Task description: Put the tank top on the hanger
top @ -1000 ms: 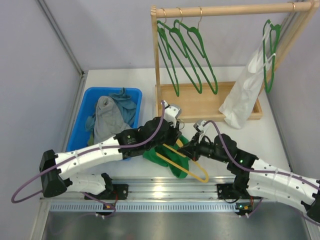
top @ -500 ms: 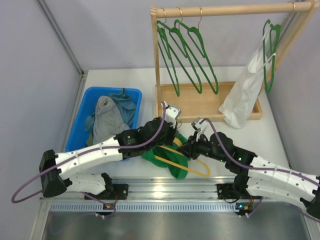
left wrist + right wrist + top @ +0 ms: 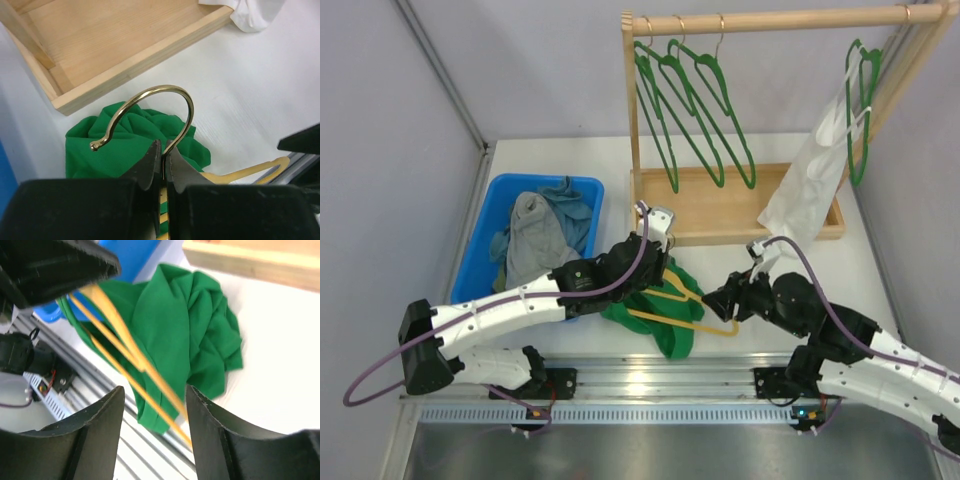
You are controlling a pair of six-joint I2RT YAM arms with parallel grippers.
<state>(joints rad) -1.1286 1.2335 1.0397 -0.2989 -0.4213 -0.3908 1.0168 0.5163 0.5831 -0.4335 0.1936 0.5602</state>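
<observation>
Two arms, two grippers. One hanger (image 3: 120, 332), yellow, with one metal hook (image 3: 160, 88). One tank top (image 3: 670, 340), bright green. Three dark green hangers (image 3: 674, 182) in a row on the left part of the wooden rack (image 3: 770, 20), up on its rail. More dark green at the rail's right end, under one white garment (image 3: 800, 200); cannot tell whether one hanger or two there. One blue bin (image 3: 545, 181) at the left, with a heap of grey and teal clothes (image 3: 535, 240) inside.

Left gripper (image 3: 162, 150): fingers pressed together on the hanger's neck, just below the hook. Right gripper (image 3: 155, 390): fingers spread apart, gripping nothing, just beside the hanger's right corner in the overhead view. In its own wrist view, yellow bars across the gap between the fingers, contact not discernible.

As for the hanger: is held above the table near its front edge, between the two arms and in front of the rack's tray. Runs roughly left to right along its bottom bar, the right end a little nearer the arm bases. Points its hook end toward the rack, away from the bases. Shows the hook arching upward in the left wrist view, open tip to the left.

As for the tank top: hangs crumpled in a bunch above the table, beneath and around the hanger, touching it. Yellow bars visible on top of the green fabric. Threading of any strap onto the bars: cannot tell.
</observation>
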